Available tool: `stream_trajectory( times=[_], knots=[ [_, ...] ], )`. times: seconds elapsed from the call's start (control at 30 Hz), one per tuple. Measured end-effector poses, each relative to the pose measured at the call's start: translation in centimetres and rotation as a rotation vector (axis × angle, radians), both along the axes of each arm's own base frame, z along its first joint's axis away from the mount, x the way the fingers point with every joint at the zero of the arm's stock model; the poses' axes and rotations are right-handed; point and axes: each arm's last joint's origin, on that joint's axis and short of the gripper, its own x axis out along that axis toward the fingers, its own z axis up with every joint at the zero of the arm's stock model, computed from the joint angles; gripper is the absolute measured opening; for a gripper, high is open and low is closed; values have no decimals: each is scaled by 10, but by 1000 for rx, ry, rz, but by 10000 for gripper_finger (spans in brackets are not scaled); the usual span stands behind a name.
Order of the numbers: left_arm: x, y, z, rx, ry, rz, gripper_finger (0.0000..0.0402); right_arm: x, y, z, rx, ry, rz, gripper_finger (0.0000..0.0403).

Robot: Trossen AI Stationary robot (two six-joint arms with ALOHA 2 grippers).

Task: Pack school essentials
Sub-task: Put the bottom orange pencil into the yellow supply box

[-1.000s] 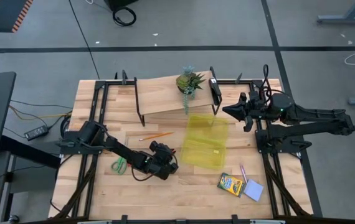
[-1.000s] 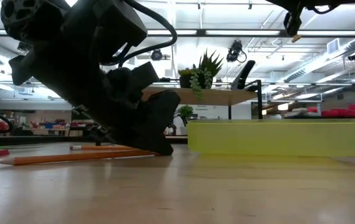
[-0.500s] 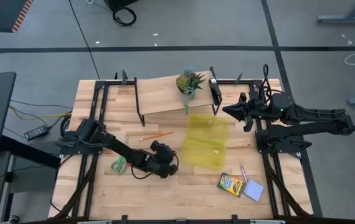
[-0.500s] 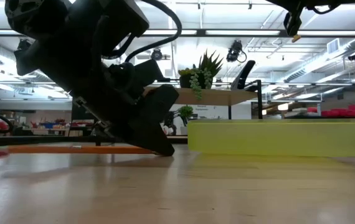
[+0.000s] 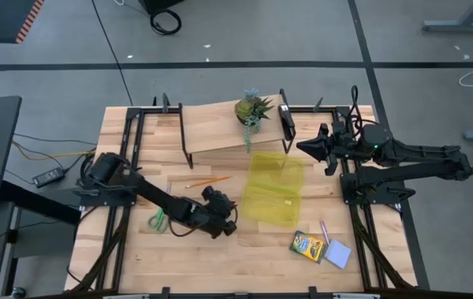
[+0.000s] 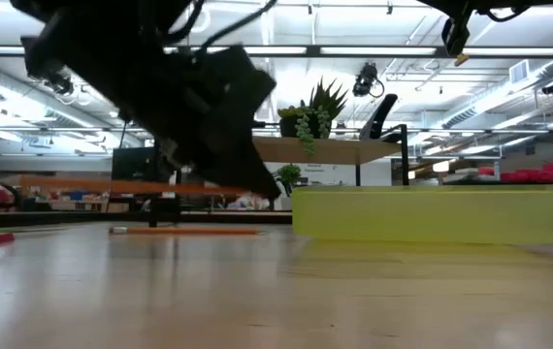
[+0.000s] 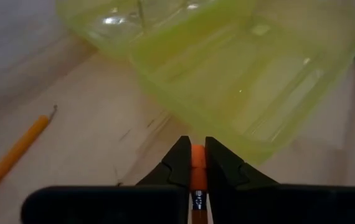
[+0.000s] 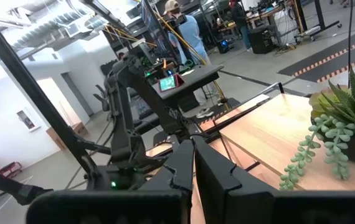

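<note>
Gripping an orange pencil (image 7: 197, 157), the left gripper (image 7: 195, 163) is seen near the middle of the table (image 5: 253, 257), just beside the translucent yellow pouch (image 5: 274, 188); the jaws are closed narrow on the pencil. In the low view the held pencil (image 6: 92, 184) is lifted clear of the tabletop and lies level. A second orange pencil (image 5: 207, 180) is left flat on the wood, between the held one and the raised wooden shelf (image 5: 212, 124) at the table's far edge; it is also caught in the left wrist view (image 7: 15, 152) and the low view (image 6: 184, 231). Green-handled scissors (image 5: 158, 220) are lying beside the left arm, toward the table's left edge. The crayon box (image 5: 308, 245), the thin pink pen (image 5: 325, 231) and the pale blue notepad (image 5: 338, 254) are grouped near the table's front right corner, the pen between box and pad. The pouch is open and nothing can be made out inside it. A small potted plant (image 5: 253, 108) is standing on the shelf. The right gripper (image 5: 303, 148) is held above the table's far right part, near the shelf's end; its fingers (image 8: 184, 163) are pressed together, nothing between them. People are visible in the room beyond, in the right wrist view.
</note>
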Motion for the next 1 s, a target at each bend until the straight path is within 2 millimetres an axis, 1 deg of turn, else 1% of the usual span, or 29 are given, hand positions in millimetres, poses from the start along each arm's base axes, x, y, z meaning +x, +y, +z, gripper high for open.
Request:
stream_trajectory(
  times=[0.1, 0.27, 0.43, 0.57, 0.8, 1.0],
  knots=[
    [1, 4, 11, 20, -15, -13, 33, 0, 0, 0, 0, 0, 0, 23],
    [3, 15, 28, 31, -26, -55, 28, 0, 0, 1, -1, -7, 0, 23],
    [11, 25, 41, 28, -82, -129, 34, 0, 0, 1, -4, -9, -1, 23],
    [19, 30, 49, 4, -148, -197, 30, 0, 0, 3, -6, -27, -1, 23],
    [41, 37, 76, 38, -193, -324, 33, -1, -4, 5, -12, -48, -29, 23],
    [66, 37, 90, 46, -234, -404, 31, -1, -6, 5, -14, -54, -45, 23]
  ],
)
